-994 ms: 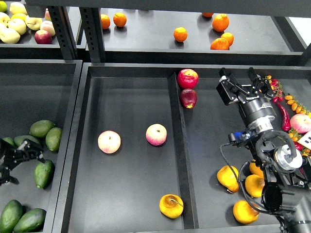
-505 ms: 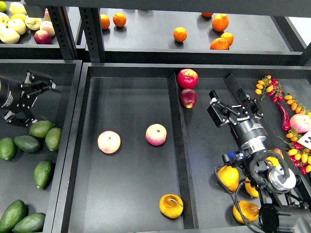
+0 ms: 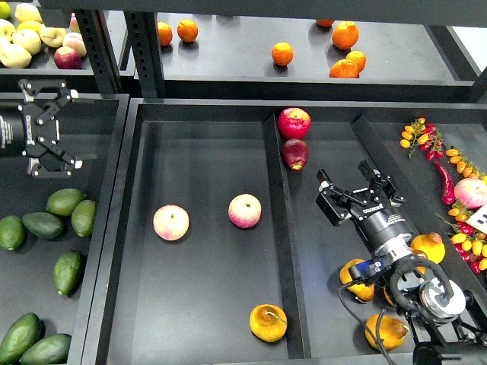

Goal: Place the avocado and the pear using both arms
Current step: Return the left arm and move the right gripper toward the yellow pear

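Observation:
Several dark green avocados lie in the left bin; the nearest ones sit just below my left gripper. That gripper is open and empty, held above the bin's far end and apart from the fruit. One golden pear lies at the front of the middle tray. More pears lie in the right compartment, partly hidden behind my right arm. My right gripper is open and empty, hovering over the right compartment, beyond those pears.
Two peaches lie in the middle tray. Two red apples sit by the divider. Oranges and yellow apples are on the upper shelf. Chillies and small tomatoes line the right edge.
My left gripper has risen empty from among the avocados to the bin's far end. My right gripper has drawn back towards me and to the left, empty.

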